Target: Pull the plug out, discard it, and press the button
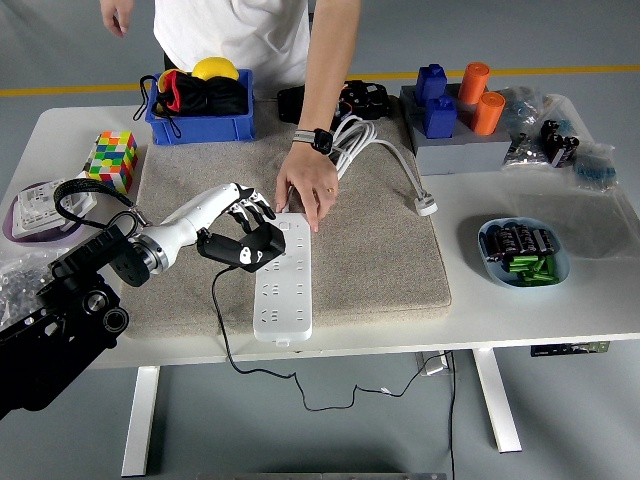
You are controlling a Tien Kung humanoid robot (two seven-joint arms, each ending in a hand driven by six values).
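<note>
— Plug (243, 250) status?
— Left hand (240, 225) grips it, apparently just clear of the power strip (281, 280) on the mat (380, 250).
— Risk?
— Its trailing cord (222, 320) could snag; the person's hand (305, 190) pinning the strip sits close.

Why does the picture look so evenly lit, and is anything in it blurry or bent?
Head view: the light is soft and even, with only faint shadows under the robot hand holding the black plug and under the person's hand; no strong glare on the white power strip; the table edges bow slightly toward the frame's sides; nothing shows motion blur.
</note>
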